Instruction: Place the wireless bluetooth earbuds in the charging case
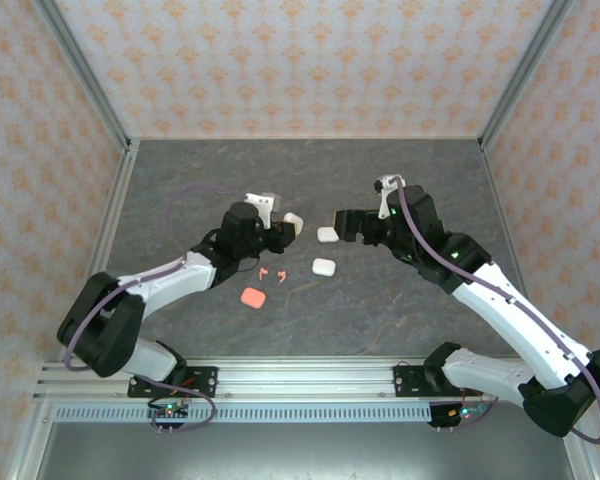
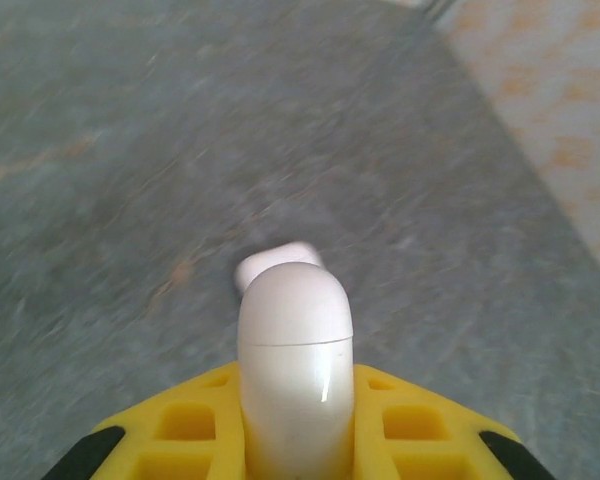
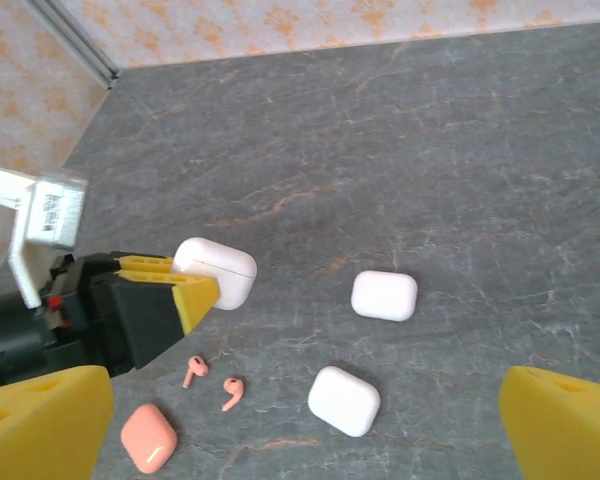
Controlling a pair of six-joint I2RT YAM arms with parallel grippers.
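Right wrist: left gripper (image 3: 194,277) clamps white case (image 3: 223,266); mount sticker (image 3: 52,214) unreadable.

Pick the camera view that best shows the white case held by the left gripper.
Right wrist: the whole white case shows sharply, clamped in the left gripper. Left wrist shows its rounded end close up; top external shows it small.

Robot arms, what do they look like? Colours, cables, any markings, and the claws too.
Both arms, the left arm and the right arm, have white shells, black joints and black bases bolted to a silver rail. A purple cable runs along each. A small green light glows on the right arm. The left claw and the right claw are black with yellow fingers.
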